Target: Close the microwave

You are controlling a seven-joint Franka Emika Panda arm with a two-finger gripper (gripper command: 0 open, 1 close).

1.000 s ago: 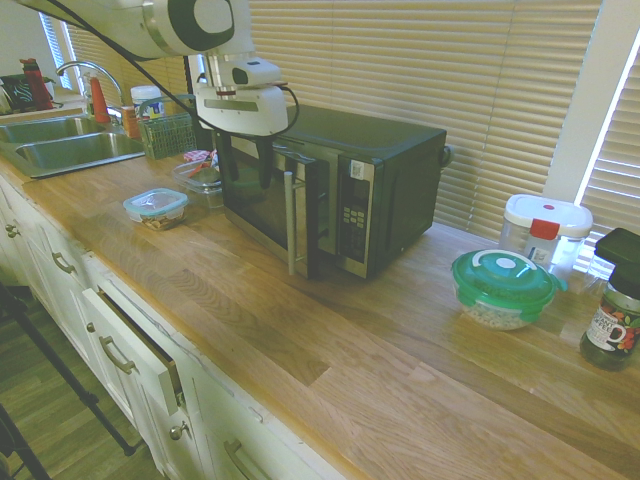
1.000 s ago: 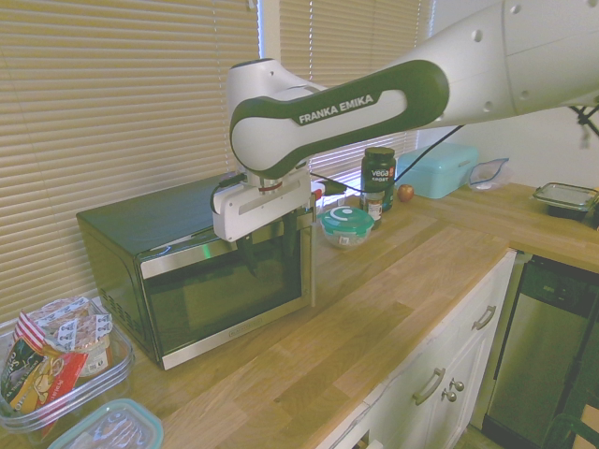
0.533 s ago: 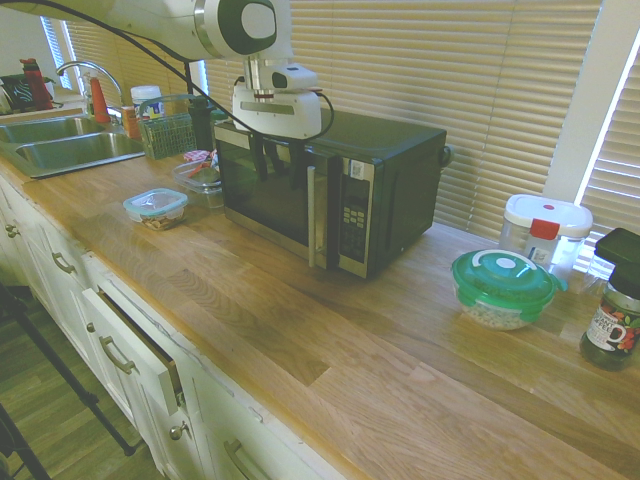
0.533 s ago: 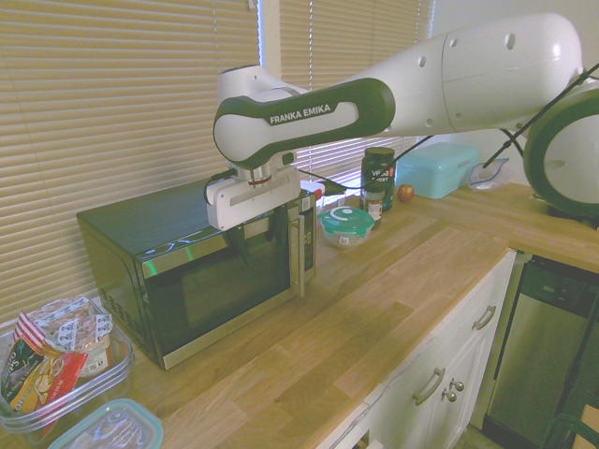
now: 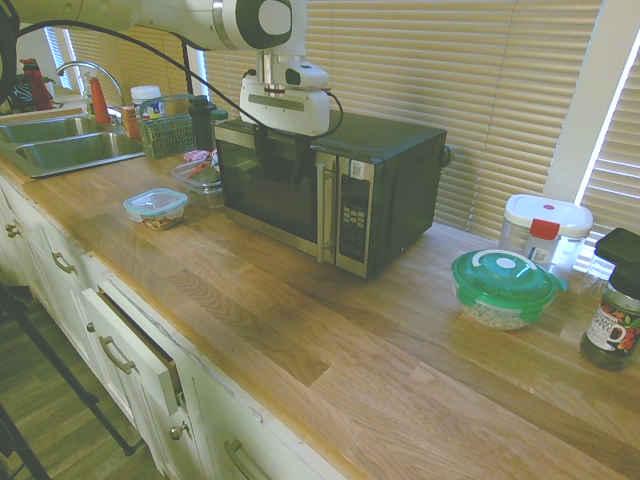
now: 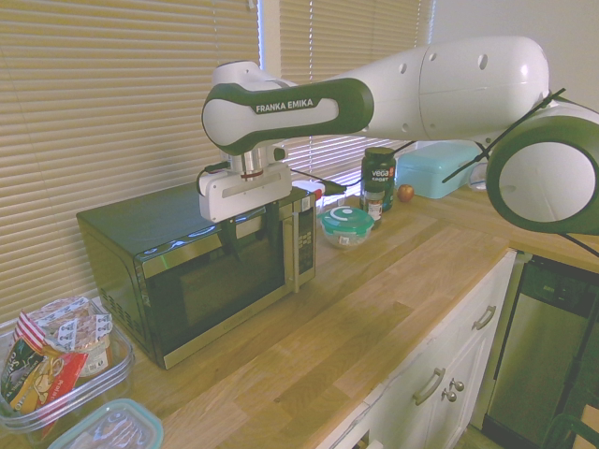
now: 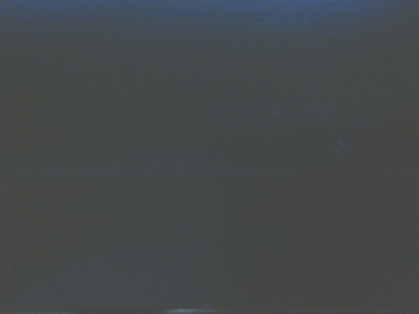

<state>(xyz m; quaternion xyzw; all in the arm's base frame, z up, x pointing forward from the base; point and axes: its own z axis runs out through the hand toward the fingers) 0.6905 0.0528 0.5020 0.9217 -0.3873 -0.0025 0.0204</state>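
Black glass fronts the microwave [image 5: 400, 180], which stands along the counter's [image 5: 215, 290] back edge by the blinds [image 5: 440, 70], between the sink [image 5: 75, 150] and the green-lidded bowl [image 5: 503, 285]. Its door [image 5: 280, 200] looks flush or very nearly so; I cannot confirm the latch. The gripper [image 5: 281, 168] has its fingers spread apart, nothing between them, pointing down in front of the glass near the upright handle [image 5: 325, 212]. That placing suits a push: close to the handle side, away from the hinge, little force should be needed. If a small gap remains, a light press there would probably finish it.

Only the first exterior view shows the sink and a pulled-out drawer [image 5: 135, 350]; only the second shows the blue box [image 6: 436, 169] and apple [image 6: 405, 193]. The wrist view gives just a dark, blurred surface, probably the door.
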